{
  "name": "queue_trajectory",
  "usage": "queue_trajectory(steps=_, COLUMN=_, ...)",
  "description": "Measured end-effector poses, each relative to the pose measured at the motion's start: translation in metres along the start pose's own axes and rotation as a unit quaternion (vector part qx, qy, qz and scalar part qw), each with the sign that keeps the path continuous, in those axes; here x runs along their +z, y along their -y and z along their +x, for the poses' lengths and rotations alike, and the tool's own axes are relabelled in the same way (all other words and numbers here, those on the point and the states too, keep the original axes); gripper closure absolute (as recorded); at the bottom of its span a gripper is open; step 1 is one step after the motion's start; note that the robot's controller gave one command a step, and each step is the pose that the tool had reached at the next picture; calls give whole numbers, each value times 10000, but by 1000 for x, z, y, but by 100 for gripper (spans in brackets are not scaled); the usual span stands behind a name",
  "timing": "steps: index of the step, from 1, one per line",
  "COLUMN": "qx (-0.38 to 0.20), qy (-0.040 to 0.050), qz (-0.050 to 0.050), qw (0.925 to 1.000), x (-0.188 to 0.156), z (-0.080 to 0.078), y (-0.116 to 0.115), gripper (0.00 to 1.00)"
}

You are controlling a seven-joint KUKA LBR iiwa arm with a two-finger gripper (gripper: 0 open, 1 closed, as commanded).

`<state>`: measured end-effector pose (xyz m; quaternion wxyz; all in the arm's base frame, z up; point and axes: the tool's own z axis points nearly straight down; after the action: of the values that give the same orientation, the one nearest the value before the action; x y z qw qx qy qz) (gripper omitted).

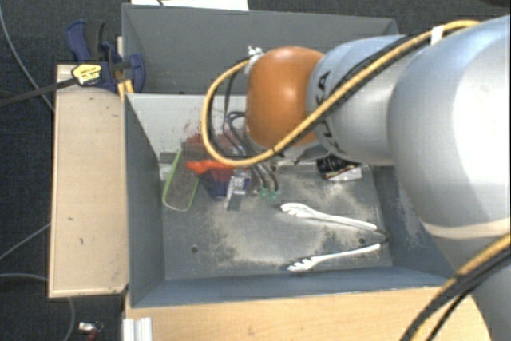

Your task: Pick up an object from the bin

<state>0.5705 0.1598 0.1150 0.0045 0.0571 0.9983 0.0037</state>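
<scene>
Arm: reaches in from the right, with its orange cover above the bin's middle.

Gripper: low under that cover, at a small heap left of centre. Whether it is open or closed cannot be told, and nothing is seen held in it.

Progress, as judged: the approach looks made. Grasp and lift are not yet done, and no object is seen raised off the floor.

Bin: grey metal with a dusty floor. Contents by size:
- White tongs lie spread open toward the near-right corner, well apart from the gripper.
- A clear green-edged piece sits against the left wall.
- A black item at the right is partly under the arm.
- An orange piece and a blue piece lie close together just beside the gripper.
- A small green bit lies near them.

The likely target is in that heap, but which piece cannot be told.
</scene>
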Motion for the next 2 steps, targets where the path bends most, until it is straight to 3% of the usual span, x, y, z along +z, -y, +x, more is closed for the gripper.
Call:
queue_trajectory(steps=1, qx=0, qy=0, qz=0, qw=10000, x=0, z=0, y=0, gripper=100)
queue_trajectory(steps=2, qx=-599, qy=13, qz=-4, qw=9982, x=-99, z=-10, y=-5, gripper=100)
